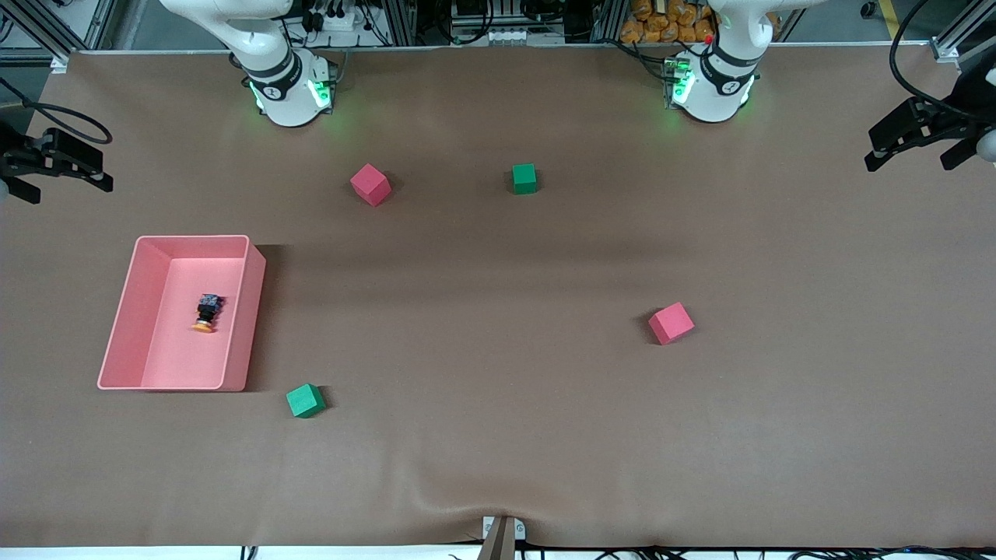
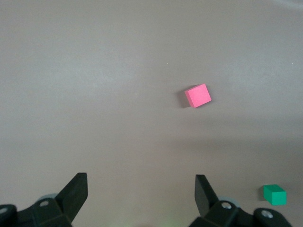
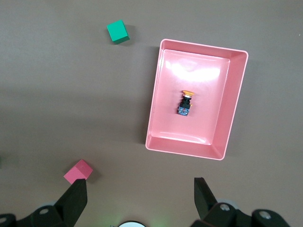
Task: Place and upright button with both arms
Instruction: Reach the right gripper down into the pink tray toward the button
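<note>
The table [image 1: 498, 435] is covered with a brown cloth, and both arms wait at its ends, high above the surface. The right arm [image 1: 272, 70] has its base at the top of the front view, and the right gripper [image 1: 54, 159] hangs over the edge of the table at that arm's end, with its fingers [image 3: 75, 201] wide apart and nothing between them. The left arm [image 1: 720, 74] stands at the other end, and the left gripper [image 1: 918, 136] hangs over the table edge there; its fingers [image 2: 75, 194] are also spread apart and empty. A pink tray [image 1: 124, 311] lies toward the right arm's end of the table. The button [image 1: 206, 313] is inside this tray, near its middle, lying on its side on the tray floor, with the orange cap pointing toward the front camera and the black body away from it. Four foam cubes are on the cloth. One red cube [image 1: 369, 184] and one green cube [image 1: 524, 178] lie nearer to the bases. Another red cube [image 1: 671, 323] lies toward the left arm's end. A second green cube [image 1: 305, 400] sits just beside the tray corner that is nearest to the front camera.
</note>
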### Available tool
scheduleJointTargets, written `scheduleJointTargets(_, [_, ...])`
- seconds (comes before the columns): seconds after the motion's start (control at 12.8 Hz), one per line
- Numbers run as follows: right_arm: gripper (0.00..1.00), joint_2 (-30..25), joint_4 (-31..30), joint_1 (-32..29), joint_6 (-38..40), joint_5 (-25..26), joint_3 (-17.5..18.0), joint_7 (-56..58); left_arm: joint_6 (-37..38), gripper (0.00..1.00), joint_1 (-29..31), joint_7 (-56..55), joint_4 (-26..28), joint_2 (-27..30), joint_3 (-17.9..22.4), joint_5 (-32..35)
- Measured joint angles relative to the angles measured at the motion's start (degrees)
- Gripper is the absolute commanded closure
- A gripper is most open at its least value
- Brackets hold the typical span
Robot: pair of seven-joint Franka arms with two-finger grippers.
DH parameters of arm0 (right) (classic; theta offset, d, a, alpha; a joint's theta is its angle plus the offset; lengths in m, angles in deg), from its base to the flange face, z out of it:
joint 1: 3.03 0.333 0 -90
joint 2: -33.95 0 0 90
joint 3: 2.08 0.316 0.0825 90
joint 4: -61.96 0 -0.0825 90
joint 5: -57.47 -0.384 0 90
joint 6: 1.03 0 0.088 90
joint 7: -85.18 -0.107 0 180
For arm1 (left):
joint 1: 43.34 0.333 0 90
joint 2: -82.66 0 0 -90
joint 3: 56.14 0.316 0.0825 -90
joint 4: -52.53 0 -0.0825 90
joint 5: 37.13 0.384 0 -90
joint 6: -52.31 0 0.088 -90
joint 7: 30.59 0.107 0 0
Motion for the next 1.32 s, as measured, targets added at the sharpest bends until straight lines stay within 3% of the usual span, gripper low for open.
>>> scheduleJointTargets(0.55, [0.00,-0.11,-3.40,-0.27,-0.65,0.05,-0.80,-0.02,0.00,0.00,0.05,0.00,-0.93,-0.53,0.00,0.09])
scheduleJointTargets(0.86, [0.00,9.86,-4.24,-2.51,-3.39,0.51,-1.61,-0.02,0.00,0.00,0.22,0.00,-1.16,-0.89,0.16,0.09])
scheduleJointTargets(1.09, [0.00,17.31,-6.78,-5.98,-12.21,0.47,-1.73,0.03,0.00,0.00,0.23,0.01,-1.31,-0.96,0.23,0.09])
scheduleJointTargets(1.32, [0.00,19.02,-16.65,-7.56,-26.28,0.47,-1.80,0.03,0.03,0.00,0.13,0.01,-1.35,-0.96,0.16,0.09])
